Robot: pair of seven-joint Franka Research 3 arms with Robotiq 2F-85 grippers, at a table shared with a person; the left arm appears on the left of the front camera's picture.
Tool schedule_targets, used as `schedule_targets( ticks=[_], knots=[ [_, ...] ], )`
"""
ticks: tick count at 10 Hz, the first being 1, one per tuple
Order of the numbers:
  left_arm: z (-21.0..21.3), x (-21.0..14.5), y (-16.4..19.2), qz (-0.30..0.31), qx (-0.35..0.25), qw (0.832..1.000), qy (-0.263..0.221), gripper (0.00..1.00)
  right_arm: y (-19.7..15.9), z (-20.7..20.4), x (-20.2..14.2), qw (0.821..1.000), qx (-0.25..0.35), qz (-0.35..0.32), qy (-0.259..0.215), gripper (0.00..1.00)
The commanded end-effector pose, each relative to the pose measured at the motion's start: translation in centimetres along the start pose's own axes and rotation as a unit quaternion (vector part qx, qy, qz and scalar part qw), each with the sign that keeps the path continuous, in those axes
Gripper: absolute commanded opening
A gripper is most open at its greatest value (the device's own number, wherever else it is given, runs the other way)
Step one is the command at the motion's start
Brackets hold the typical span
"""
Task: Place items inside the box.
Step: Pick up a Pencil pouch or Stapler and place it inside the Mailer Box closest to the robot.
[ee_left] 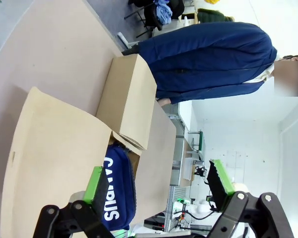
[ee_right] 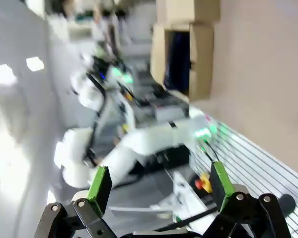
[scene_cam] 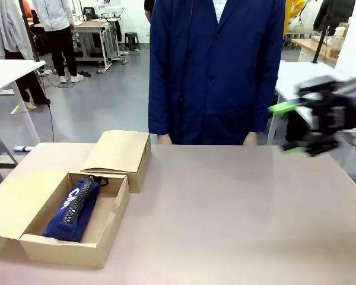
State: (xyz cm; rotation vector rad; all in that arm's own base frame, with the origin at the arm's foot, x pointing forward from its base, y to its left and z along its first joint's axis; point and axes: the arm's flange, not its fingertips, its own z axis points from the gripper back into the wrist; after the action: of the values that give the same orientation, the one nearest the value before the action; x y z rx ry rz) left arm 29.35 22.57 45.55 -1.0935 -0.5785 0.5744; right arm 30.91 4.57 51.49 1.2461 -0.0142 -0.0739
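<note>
A navy zip pouch (scene_cam: 74, 209) lettered "CAMPUS" lies inside the open cardboard box (scene_cam: 110, 222) at the near left of the table. In the left wrist view the same pouch (ee_left: 115, 191) shows past my left gripper (ee_left: 159, 186), which is open and holds nothing, hovering off to the side of the box (ee_left: 54, 148). My right gripper (scene_cam: 289, 127) is blurred at the far right, raised above the table edge, open and holding nothing. In the right wrist view, beyond my open gripper (ee_right: 159, 184), the box (ee_right: 196, 54) and pouch (ee_right: 179, 52) appear far off.
The box's lid stands open toward the left. A person in a blue coat (scene_cam: 216, 71) stands at the far side, hands at the table edge. The brown tabletop (scene_cam: 237, 219) stretches to the right of the box.
</note>
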Motion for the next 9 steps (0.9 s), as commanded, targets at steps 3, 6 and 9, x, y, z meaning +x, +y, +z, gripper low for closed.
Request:
schedule_targets(
  ticks=[3,6,9],
  knots=[
    [0.0,-0.1,0.1,-0.007,-0.007,1.000,0.000,1.00,-8.4,6.1,-5.7,0.983,-0.159,-0.077,0.049,1.00],
    [0.0,-0.1,0.1,-0.007,-0.007,1.000,0.000,1.00,-5.4,1.0,-4.5,0.925,-0.367,-0.035,0.094,1.00],
    [0.0,-0.1,0.1,-0.007,-0.007,1.000,0.000,1.00,-8.0,7.0,-4.5,0.973,-0.202,-0.090,0.065,1.00]
  ],
)
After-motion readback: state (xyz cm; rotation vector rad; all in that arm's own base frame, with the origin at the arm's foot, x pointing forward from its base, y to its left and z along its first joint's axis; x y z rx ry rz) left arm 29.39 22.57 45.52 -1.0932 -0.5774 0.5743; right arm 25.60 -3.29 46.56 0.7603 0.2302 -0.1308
